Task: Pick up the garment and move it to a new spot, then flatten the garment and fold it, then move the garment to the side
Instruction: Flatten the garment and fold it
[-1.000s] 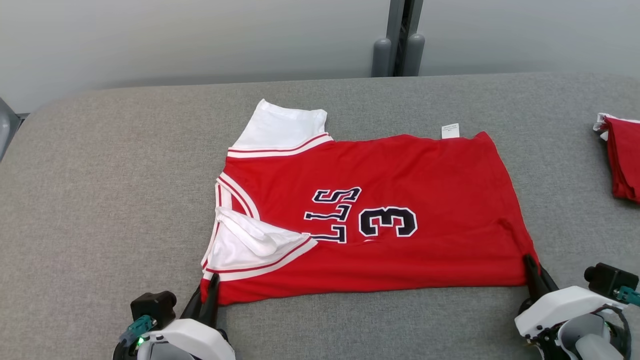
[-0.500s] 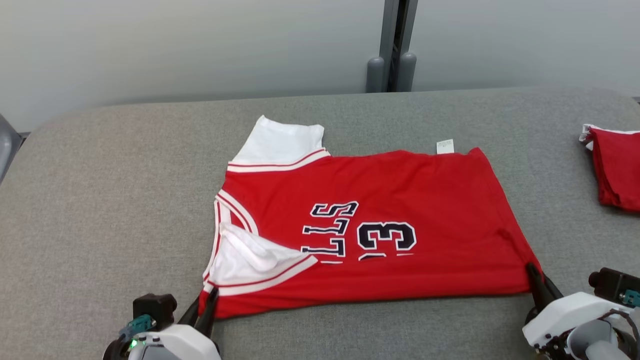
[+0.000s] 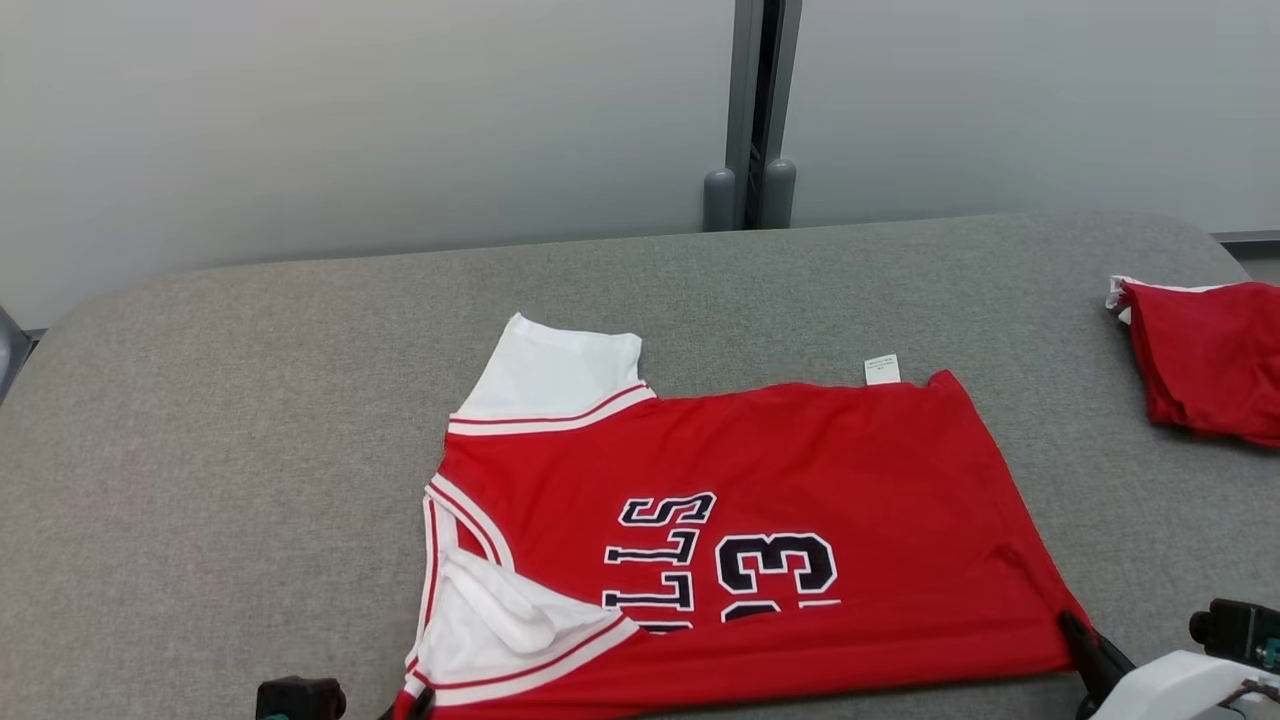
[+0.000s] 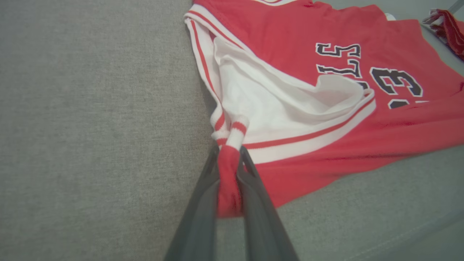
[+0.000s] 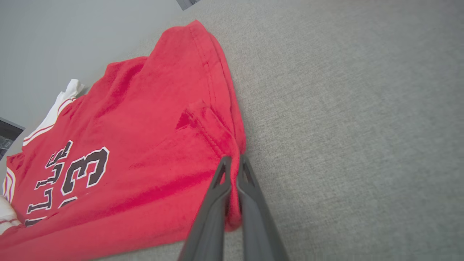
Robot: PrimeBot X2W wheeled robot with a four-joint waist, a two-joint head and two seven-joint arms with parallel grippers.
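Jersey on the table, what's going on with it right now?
The robot holds the red jersey by two corners of its near edge. The left pincer is shut on the striped shoulder corner, the right pincer on the hem corner. The jersey lies spread on the grey table, its near edge doubled over part of the lettering. A second red garment sits at the table's right end.

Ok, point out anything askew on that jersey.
The red basketball jersey is not flat. Its near white sleeve is crumpled and flipped onto the chest, covering part of the black lettering. A small pucker sits near the hem corner, and a white label pokes out at the far edge.
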